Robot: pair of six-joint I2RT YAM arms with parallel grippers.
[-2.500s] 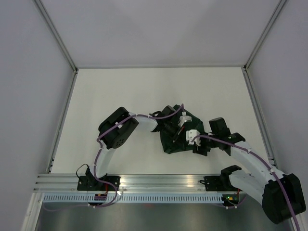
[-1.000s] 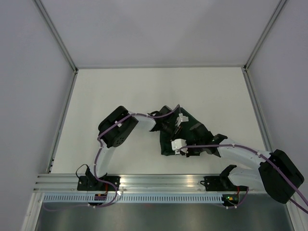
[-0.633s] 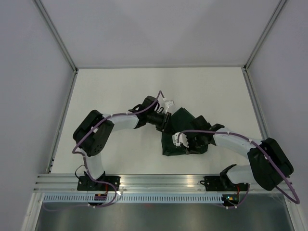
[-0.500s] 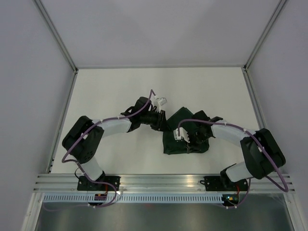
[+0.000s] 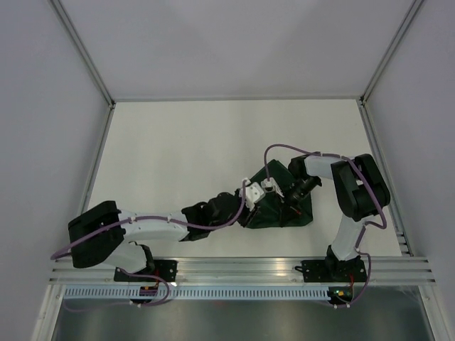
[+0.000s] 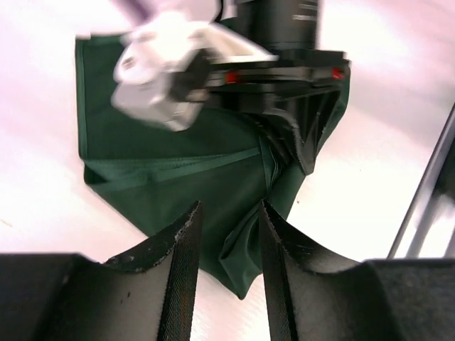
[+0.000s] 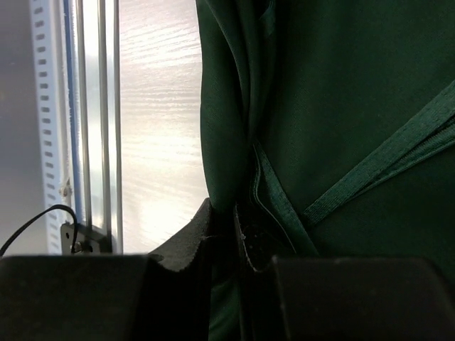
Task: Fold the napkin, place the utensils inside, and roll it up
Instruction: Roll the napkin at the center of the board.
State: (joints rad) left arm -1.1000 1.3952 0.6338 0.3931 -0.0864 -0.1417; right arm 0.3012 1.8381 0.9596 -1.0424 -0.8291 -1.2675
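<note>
On the white table surface (image 5: 178,156), towards the front and right of centre, lies the dark green, slightly shiny cloth napkin (image 5: 279,213). It is bunched into a rough folded wedge, and its hems show as raised bands. No orange utensils show in any view, so I cannot tell whether they are inside.

Right arm (image 5: 355,186) loops in from the far side. Its jaws are pressed together on a doubled fold of the napkin.

Left arm (image 5: 153,226) reaches in low from the left. Its jaws stand spread, with no cloth between them.

Judgement: the cloth is light, limp and somewhat slick. It won't keep a crease unaided, and the layers are likely to slide. The best hold looks to be a hemmed edge or corner, gripping all layers together.
</note>
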